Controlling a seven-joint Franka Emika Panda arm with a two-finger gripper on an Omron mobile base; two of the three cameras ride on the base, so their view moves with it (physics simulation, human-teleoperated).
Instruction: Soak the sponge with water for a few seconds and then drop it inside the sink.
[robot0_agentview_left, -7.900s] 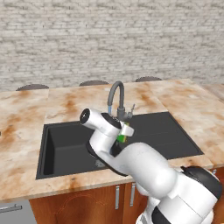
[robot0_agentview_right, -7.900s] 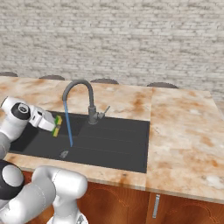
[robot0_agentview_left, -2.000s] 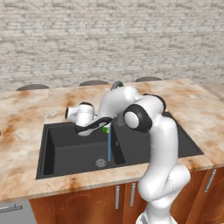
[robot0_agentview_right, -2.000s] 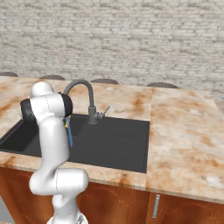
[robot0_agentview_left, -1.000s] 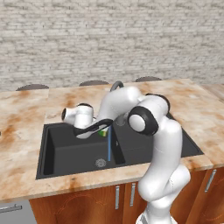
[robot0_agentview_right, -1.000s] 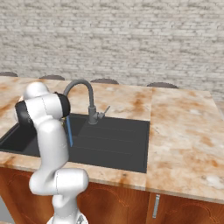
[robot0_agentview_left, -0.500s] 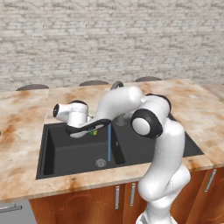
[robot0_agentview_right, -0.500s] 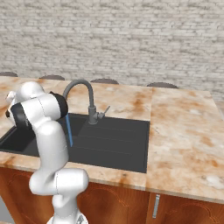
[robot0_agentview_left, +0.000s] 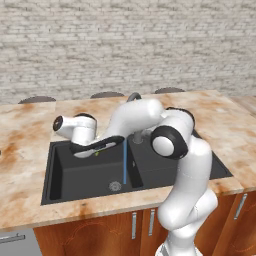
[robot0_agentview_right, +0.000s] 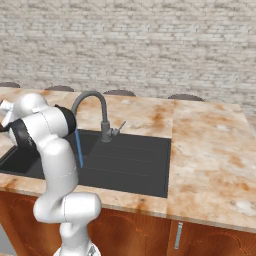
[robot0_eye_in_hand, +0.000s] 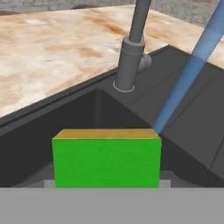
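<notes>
Now the claw (robot0_agentview_left: 102, 145) pinches the sponge (robot0_eye_in_hand: 106, 159) above the sink (robot0_agentview_left: 65, 180), the water (robot0_agentview_left: 124, 162) just beside it; better open only over the deep basin.

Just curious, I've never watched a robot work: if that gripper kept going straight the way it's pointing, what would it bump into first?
The gripper, shut on the sponge, points across the sink. It would probably meet the sink's black inner wall below the faucet first, though depth is hard to judge.
</notes>
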